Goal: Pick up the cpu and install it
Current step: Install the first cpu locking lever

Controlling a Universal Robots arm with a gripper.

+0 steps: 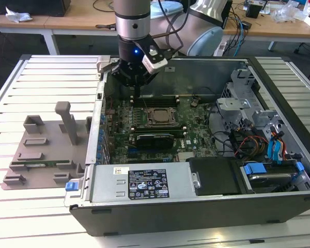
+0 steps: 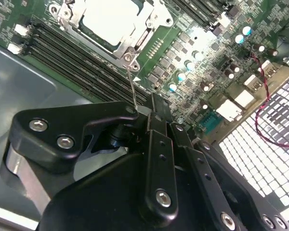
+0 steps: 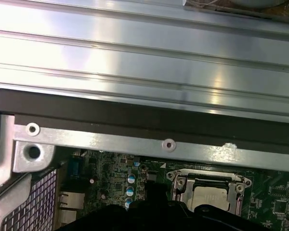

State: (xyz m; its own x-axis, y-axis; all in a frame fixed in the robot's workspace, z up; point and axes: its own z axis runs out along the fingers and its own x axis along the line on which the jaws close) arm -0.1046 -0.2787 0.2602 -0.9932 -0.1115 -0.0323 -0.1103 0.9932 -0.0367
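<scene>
- Looking at the exterior view, you see the gripper (image 1: 137, 82) hanging inside the open computer case (image 1: 206, 206), above the far side of the green motherboard (image 1: 196, 134).
- You find the cpu (image 1: 158, 116) lying flat in its socket frame (image 1: 146, 122) on the board, its silver top facing up; it shows as well in the second wrist view (image 2: 110, 19) and the first wrist view (image 3: 211, 197).
- You see the gripper near the socket, its tips touching the socket's raised thin wire lever.
- You see that the pincer is pressed together; nothing shows between its tips.
- You see the grey plastic holder tray (image 1: 41, 155) on the slatted table (image 1: 20, 103), at the exterior view's left of the case.
</scene>
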